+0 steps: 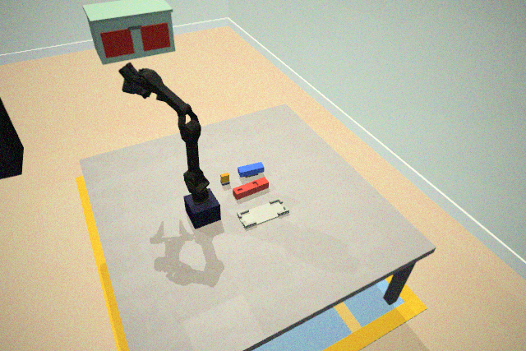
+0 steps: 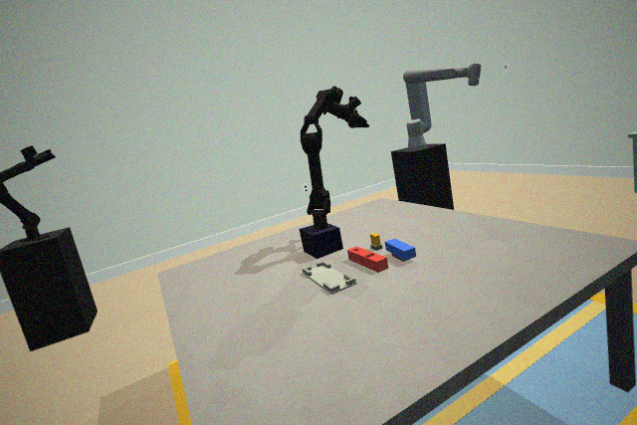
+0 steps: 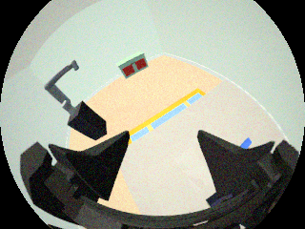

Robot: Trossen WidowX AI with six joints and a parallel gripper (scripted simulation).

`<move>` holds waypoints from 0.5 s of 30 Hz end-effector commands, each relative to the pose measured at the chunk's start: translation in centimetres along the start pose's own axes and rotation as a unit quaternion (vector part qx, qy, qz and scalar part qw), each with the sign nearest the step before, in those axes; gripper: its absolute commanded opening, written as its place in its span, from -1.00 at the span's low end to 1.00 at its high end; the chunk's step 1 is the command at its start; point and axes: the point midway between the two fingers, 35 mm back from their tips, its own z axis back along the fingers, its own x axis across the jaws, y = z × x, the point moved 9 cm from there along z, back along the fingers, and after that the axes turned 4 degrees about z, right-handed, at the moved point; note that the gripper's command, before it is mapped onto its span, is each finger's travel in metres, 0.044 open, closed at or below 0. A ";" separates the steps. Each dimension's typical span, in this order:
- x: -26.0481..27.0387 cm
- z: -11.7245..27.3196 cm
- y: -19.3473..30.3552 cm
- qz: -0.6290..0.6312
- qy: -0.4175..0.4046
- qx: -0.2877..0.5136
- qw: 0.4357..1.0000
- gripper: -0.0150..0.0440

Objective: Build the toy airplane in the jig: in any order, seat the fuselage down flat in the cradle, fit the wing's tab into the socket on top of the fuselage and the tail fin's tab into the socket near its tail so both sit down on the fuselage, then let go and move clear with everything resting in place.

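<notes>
In the top view, the black gripper (image 1: 122,71) (image 2: 366,124) (image 3: 164,134) is high, at eleven o'clock from the dark base block (image 1: 203,214) (image 2: 321,242). On the table (image 1: 322,219) (image 2: 437,307) (image 3: 176,167), the pale jig (image 1: 263,214) (image 2: 328,277) is at three o'clock from the block. The red fuselage (image 1: 251,189) (image 2: 367,259) lies outside it, near its twelve o'clock side; if it is lowered askew, one end could probably ride on a corner wall of the jig.

In the exterior view, the blue wing (image 1: 251,168) (image 2: 400,249) (image 3: 246,143) lies at about two o'clock from the fuselage, and the small yellow tail fin (image 1: 224,177) (image 2: 375,240) stands near one o'clock. The fin may tip if a finger brushes it, because it is narrow. A wing held crooked could catch its tab on the socket rim.

In the wrist view, the fingers are wide apart with nothing between them. Part of the wing shows at four o'clock.
</notes>
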 end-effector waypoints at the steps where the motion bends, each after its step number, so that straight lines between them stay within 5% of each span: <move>1: 0.0 0.0 0.0 0.000 0.000 0.000 1.000 0.95; 15: -12.7 -13.2 -1.2 -0.013 0.201 0.113 0.973 1.00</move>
